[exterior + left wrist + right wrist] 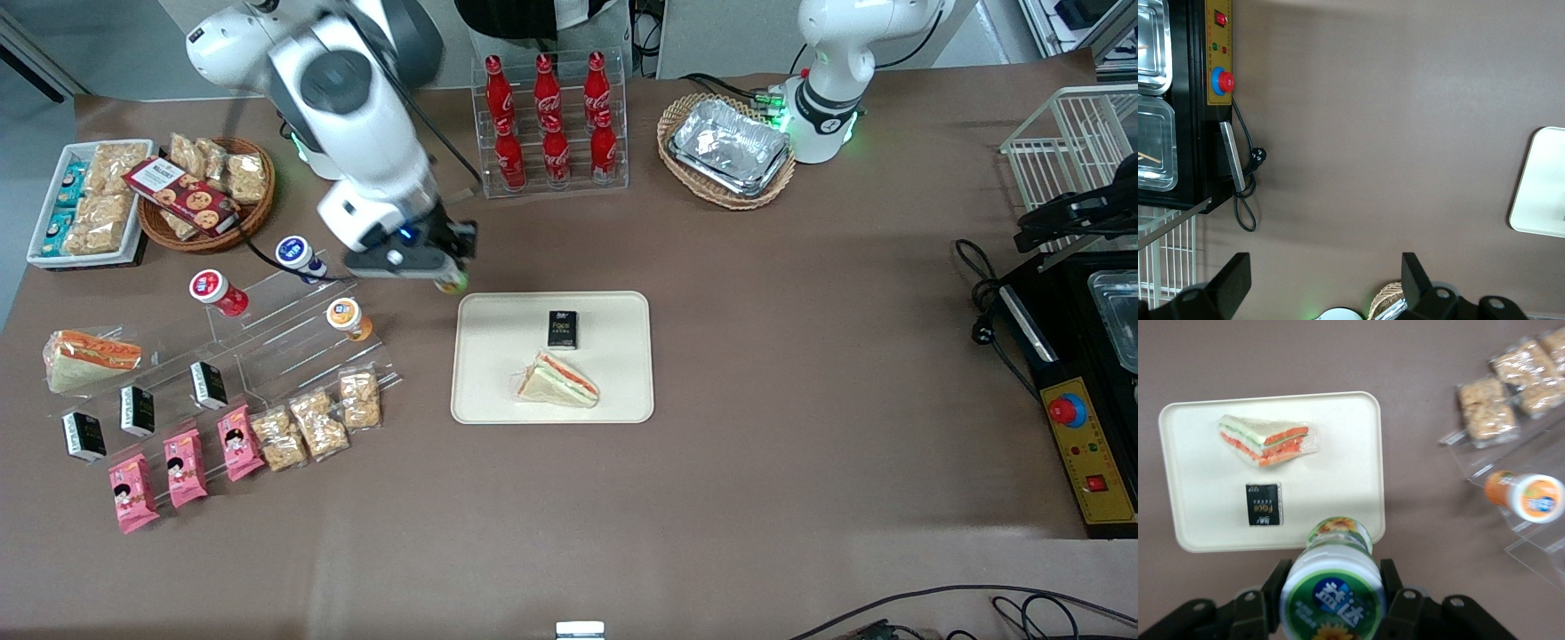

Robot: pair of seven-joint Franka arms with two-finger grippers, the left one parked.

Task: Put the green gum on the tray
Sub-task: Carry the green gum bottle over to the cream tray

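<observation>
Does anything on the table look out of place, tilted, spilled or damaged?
Nothing stands out. The gripper holds the green gum above the table by the tray's corner. On the tray, the sandwich and small black box lie flat, intact.

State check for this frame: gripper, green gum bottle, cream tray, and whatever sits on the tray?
Right arm's gripper: shut on the gum, held above the table beside a tray corner.
Small round green-capped gum bottle: gripped, lifted, not yet on tray.
Flat cream rectangular plastic tray: flat on table.
Wrapped triangular sandwich: lying on tray.
Small black box: lying on tray.
</observation>
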